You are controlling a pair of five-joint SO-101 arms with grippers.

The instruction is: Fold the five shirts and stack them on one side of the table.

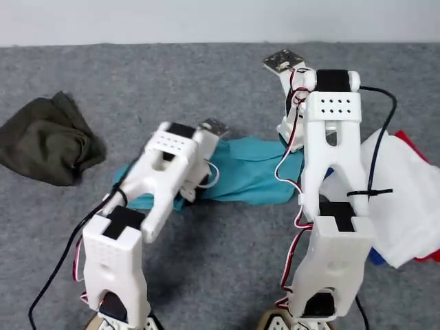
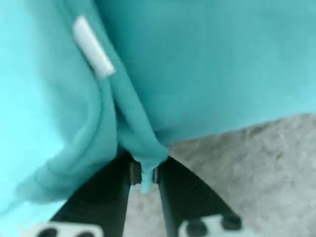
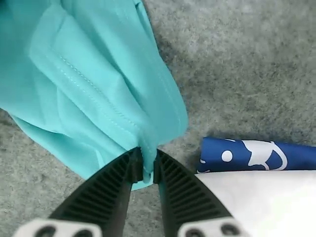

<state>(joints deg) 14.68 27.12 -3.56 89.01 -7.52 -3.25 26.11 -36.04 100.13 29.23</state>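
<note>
Pinching thin folds of shirt [image 1: 251, 172] in left gripper [image 2: 144, 174] and right gripper [image 3: 146, 165], with it slung between both. Risks slipping free under uneven pull, or dragging pile [image 3: 261, 202] just beside right gripper.

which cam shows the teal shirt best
The high view: it shows most of the teal shirt spread across the table. The left wrist view shows a fold pinched in the left claw and a white tag. The right wrist view shows a hemmed edge pinched in the right claw.
</note>
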